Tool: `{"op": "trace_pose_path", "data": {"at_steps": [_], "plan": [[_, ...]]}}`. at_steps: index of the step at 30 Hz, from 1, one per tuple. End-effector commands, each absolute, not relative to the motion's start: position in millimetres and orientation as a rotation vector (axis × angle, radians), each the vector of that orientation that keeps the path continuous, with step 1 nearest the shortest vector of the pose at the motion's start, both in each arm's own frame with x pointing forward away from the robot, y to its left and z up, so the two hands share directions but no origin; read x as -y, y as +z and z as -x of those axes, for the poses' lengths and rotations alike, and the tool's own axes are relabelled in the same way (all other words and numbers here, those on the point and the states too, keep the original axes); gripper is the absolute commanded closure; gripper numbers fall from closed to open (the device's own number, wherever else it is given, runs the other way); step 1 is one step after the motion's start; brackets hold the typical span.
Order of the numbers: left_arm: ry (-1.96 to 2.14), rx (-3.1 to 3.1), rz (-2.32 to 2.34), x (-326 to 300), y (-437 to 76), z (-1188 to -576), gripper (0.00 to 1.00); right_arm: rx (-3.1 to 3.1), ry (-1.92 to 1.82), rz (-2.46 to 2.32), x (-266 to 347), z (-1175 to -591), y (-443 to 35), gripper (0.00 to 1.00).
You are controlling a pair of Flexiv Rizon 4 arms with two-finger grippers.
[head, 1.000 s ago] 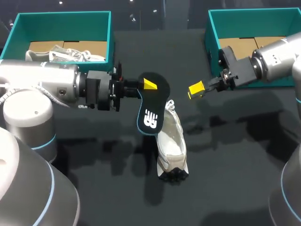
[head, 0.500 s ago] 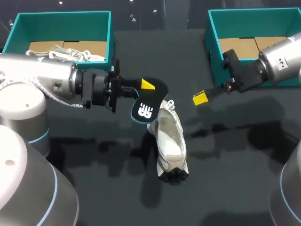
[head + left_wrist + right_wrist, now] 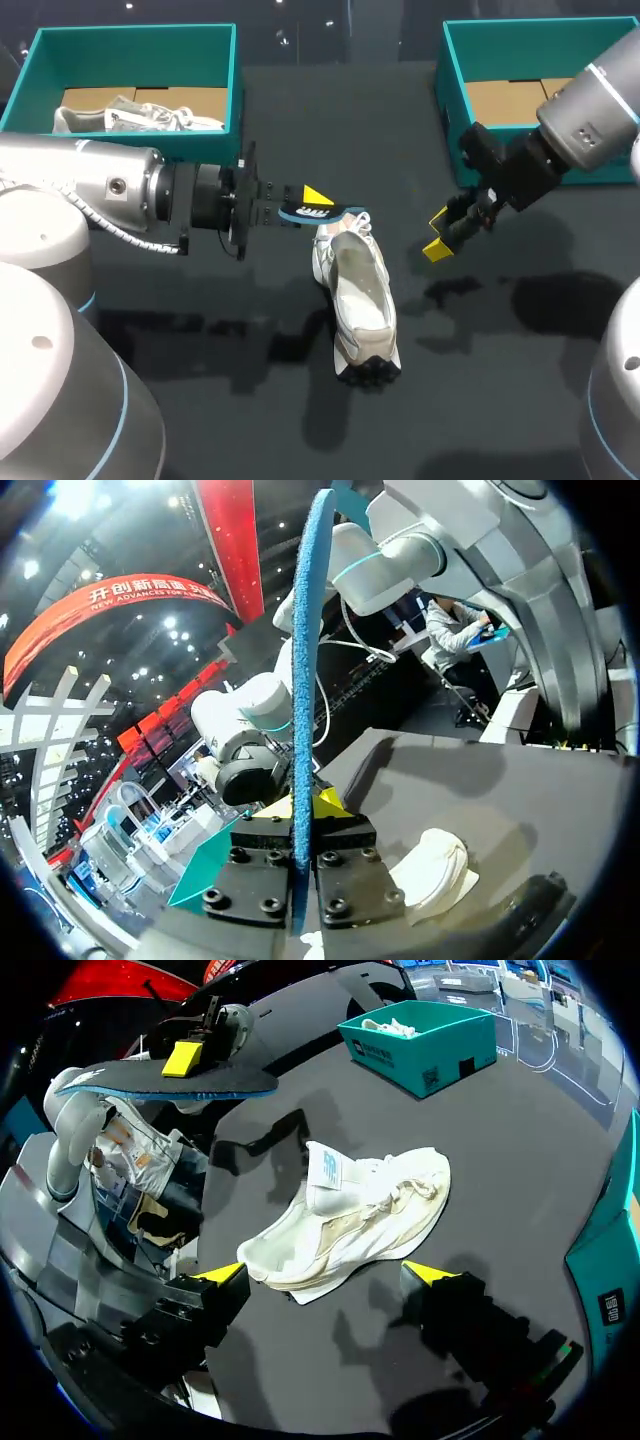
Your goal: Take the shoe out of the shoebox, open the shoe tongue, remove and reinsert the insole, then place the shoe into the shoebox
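A white sneaker (image 3: 358,300) lies on the dark table, heel toward the front edge; it also shows in the wrist views (image 3: 436,866) (image 3: 350,1215). My left gripper (image 3: 303,200) is shut on the black and blue insole (image 3: 322,211), holding it level above the sneaker's toe. In the left wrist view the insole (image 3: 305,670) runs edge-on between the yellow tips of that gripper (image 3: 300,810). My right gripper (image 3: 441,240) hangs open to the right of the sneaker, and in its own view the gripper (image 3: 328,1273) has its fingers spread wide, with the sneaker just ahead. The insole (image 3: 170,1080) shows beyond.
A teal shoebox (image 3: 135,32) at the back left holds a second white shoe (image 3: 140,115). Another teal shoebox (image 3: 450,80) stands at the back right, behind my right arm. The left box (image 3: 420,1040) also shows past the sneaker.
My left gripper has turned the insole from face-up to level and edge-on. My right gripper has swung down and nearer, to the right of the sneaker.
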State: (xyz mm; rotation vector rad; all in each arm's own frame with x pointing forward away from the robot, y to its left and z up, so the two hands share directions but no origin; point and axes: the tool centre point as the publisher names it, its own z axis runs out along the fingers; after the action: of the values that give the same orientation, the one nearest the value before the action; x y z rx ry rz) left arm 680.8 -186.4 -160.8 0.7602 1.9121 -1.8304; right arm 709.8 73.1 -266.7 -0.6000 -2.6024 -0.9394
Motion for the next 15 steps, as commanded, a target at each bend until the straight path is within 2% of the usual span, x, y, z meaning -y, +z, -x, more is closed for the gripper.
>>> {"op": "trace_pose_path", "data": {"at_steps": [1, 9, 15], "plan": [[-1.863, -1.949, -0.695, 202, -166, -665, 1.0, 2.752, -0.813, 0.508, -76, -702, -269, 0.0], [-1.907, -2.065, -0.501, 213, -171, -637, 1.0, 2.887, -0.792, 0.379, -60, -683, -317, 0.0], [-1.907, -2.065, -0.501, 213, -171, -637, 1.0, 2.887, -0.792, 0.379, -60, -683, -317, 0.0]]}}
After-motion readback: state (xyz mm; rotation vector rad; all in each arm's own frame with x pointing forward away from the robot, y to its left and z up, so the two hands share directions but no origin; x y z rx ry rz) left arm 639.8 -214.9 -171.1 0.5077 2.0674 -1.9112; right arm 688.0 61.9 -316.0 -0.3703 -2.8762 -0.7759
